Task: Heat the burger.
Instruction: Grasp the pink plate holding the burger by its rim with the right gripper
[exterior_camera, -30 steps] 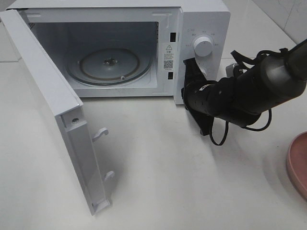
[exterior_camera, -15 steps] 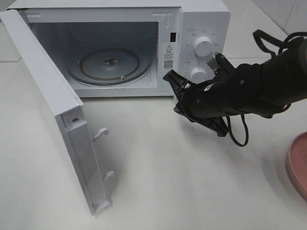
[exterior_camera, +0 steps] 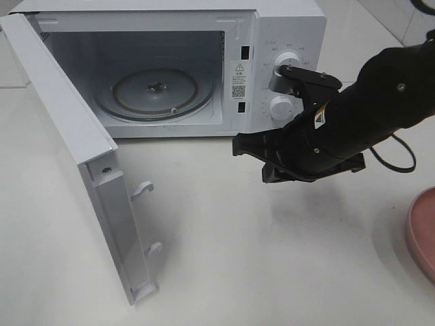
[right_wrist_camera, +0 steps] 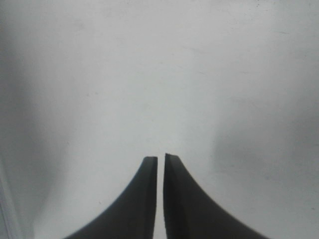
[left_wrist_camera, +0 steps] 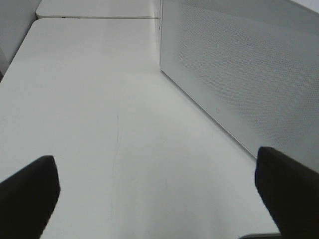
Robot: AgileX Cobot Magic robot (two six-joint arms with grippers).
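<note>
You have no burger in any view right now. Only the rim of the plate (exterior_camera: 423,234) shows at the right edge of the high view, and you cannot tell from here whether the burger sits on it. Your right gripper (right_wrist_camera: 160,158) hangs over bare table (exterior_camera: 272,258), just in front of the knobs (exterior_camera: 282,105) of the microwave (exterior_camera: 289,27), between oven and plate. Its fingers are nearly together, with only a thin slit between them and nothing in them, so it looks free to go for the burger but will need to spread first. The door (exterior_camera: 61,129) stands swung wide to the left, leaving the cavity open and the turntable (exterior_camera: 155,92) bare. That looks like the oven made ready to take the food, with loading not yet done. Your left gripper (left_wrist_camera: 159,194) has its fingers wide apart and empty, low over the table beside a perforated wall of the microwave. It is outside the high view, which probably keeps it clear of the door and the right arm's route.
</note>
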